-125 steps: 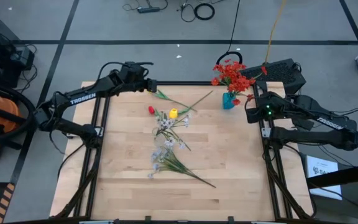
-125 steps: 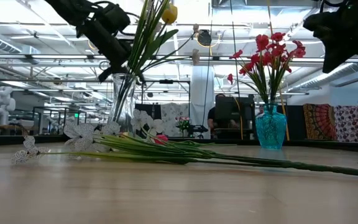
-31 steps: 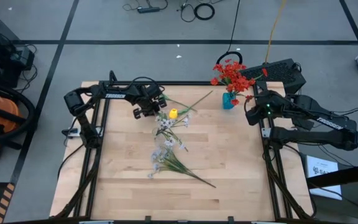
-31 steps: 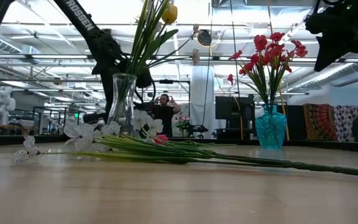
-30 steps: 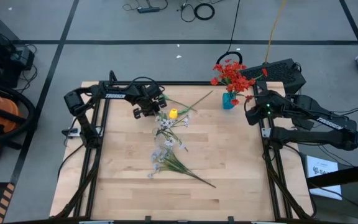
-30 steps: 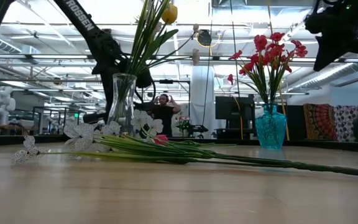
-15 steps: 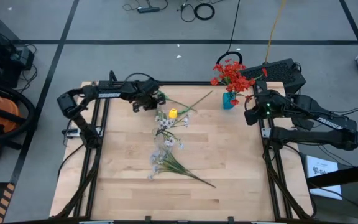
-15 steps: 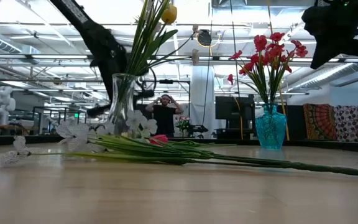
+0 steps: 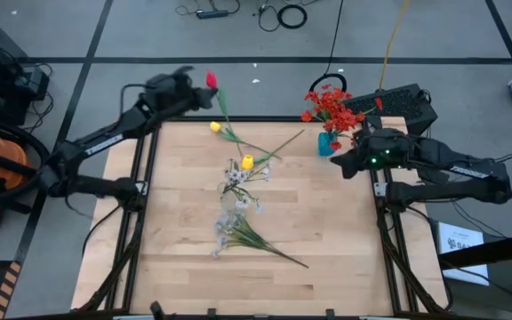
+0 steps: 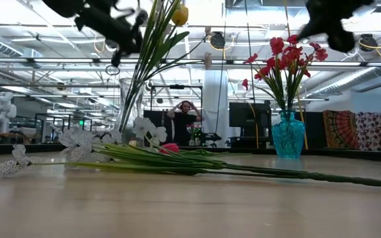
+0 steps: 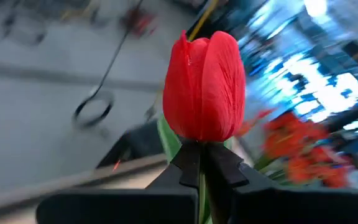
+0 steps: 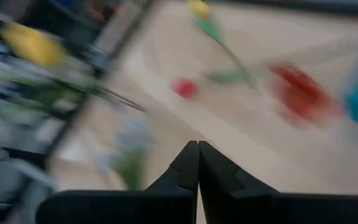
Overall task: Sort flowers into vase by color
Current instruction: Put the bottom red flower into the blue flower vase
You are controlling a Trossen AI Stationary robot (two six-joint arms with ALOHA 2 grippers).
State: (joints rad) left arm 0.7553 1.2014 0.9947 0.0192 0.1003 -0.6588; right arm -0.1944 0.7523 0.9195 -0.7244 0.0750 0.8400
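Observation:
A red tulip (image 9: 211,79) is up above the table's far left edge, with my left gripper (image 9: 199,89) shut on it; the left wrist view shows its blossom (image 11: 204,87) close up. A yellow tulip (image 9: 214,127) and white sprays (image 9: 232,178) lie on the table. Another yellow tulip (image 10: 180,14) stands in a clear glass vase (image 10: 131,106). The teal vase (image 9: 327,145) at the far right holds red flowers (image 9: 329,105). My right gripper (image 9: 340,167) hovers shut, in front of that vase. My left gripper pinches the red tulip's green stem (image 11: 200,180) just under the blossom, between its two fingers. The fingers come about level from the table's left and lie across the stem. The blossom stands above the fingers; the stem trails down toward the table, its lower end unclear.
A long green stalk (image 9: 278,253) of the white sprays reaches toward the near right. The table's nearest strip (image 9: 327,267) is bare wood. A person (image 10: 186,122) stands in the room beyond the far edge.
My left gripper has shut on the red tulip lying on the table, then risen toward the far left edge, tipping from pointing down to about level. The tulip has come up with it. The white sprays have shifted a little. My right gripper has edged toward the table's middle.

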